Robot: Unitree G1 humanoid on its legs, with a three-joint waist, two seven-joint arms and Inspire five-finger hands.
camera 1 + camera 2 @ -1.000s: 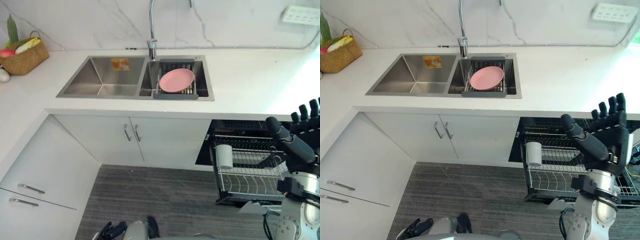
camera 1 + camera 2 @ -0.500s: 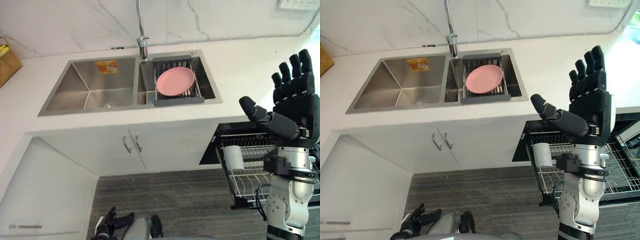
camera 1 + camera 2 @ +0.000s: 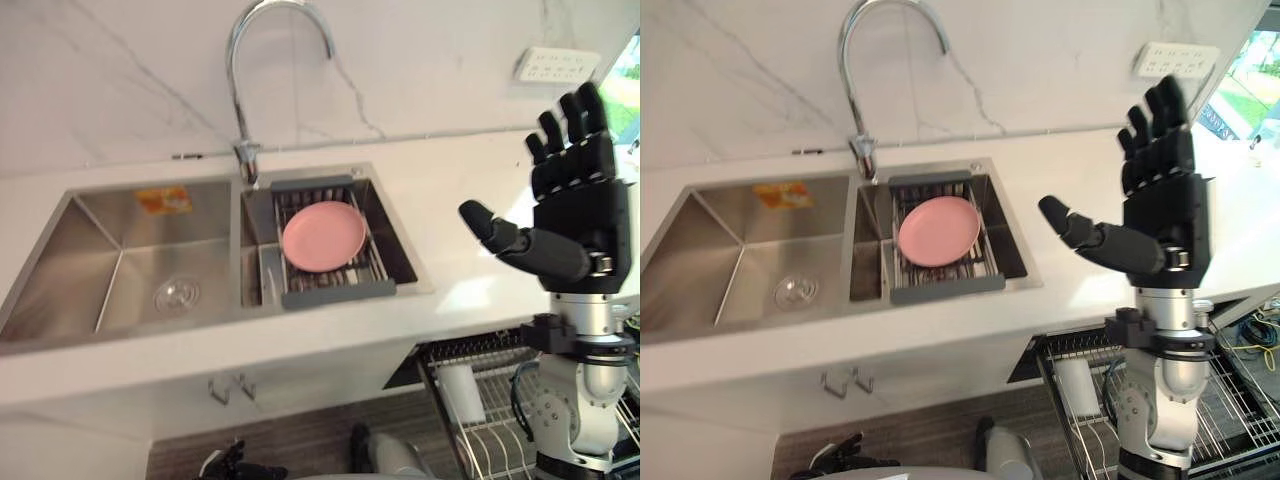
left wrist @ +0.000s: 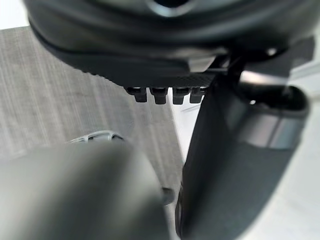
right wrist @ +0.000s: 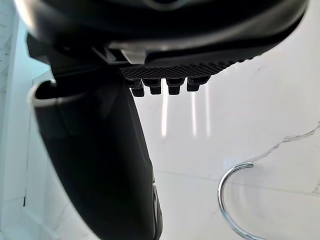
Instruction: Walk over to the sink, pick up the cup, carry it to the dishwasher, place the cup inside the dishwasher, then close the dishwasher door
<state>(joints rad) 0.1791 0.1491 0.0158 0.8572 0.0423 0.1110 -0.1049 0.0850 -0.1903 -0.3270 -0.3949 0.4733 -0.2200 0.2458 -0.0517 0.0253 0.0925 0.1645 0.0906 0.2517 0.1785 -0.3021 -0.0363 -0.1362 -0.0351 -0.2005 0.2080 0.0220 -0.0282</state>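
A white cup (image 3: 460,392) stands upright in the pulled-out dishwasher rack (image 3: 1240,400), low at the right, under the counter edge. My right hand (image 3: 575,215) is raised over the white counter (image 3: 450,180) to the right of the sink, palm toward the sink, fingers straight up and thumb out; it is open and holds nothing. In the right wrist view its fingertips (image 5: 162,86) show straight before the marble wall. My left hand (image 3: 228,466) hangs low by the floor, fingers relaxed and empty. The steel double sink (image 3: 120,270) lies ahead at the left.
A pink plate (image 3: 323,236) lies on a grey drain rack (image 3: 340,292) across the sink's right basin. A tall curved tap (image 3: 245,60) rises behind the sink. A wall socket (image 3: 556,66) sits at the back right. Cabinet handles (image 3: 228,385) show under the counter.
The camera has moved closer to the sink, which now looks larger and sits lower in view. My right hand stays raised and open, a little higher against the counter.
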